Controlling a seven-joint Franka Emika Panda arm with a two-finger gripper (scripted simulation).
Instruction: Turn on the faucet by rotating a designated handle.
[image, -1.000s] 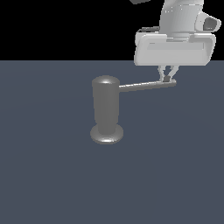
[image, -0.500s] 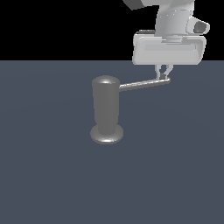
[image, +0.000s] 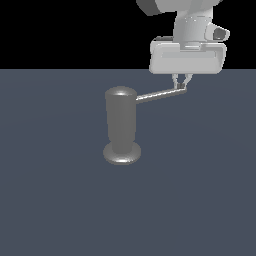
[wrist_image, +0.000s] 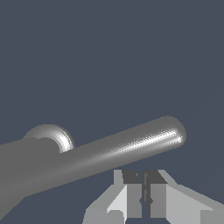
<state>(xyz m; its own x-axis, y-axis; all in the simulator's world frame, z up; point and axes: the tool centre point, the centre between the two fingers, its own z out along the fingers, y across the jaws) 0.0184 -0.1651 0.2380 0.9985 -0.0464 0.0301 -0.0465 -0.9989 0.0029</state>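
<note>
Exterior view first: faucet (image: 121, 125) stands upright on the dark grey floor (image: 60, 200), and its handle (image: 159, 94) projects from the upper part toward the exterior view's right. The gripper (image: 180, 86) hangs from above with its fingertips at the outer tip of the handle. I think it is placed at the tip because a push there turns the rod most easily. From this side it is hard to judge if the fingertips touch the rod.

Wrist view: the handle (wrist_image: 127, 148) crosses the picture, with the round base of the faucet (wrist_image: 51, 135) behind it. The gripper (wrist_image: 143, 194) shows its jaws closed together with nothing between them. They are beside the rod, not around it, so the plan seems to be pushing, not grasping.
</note>
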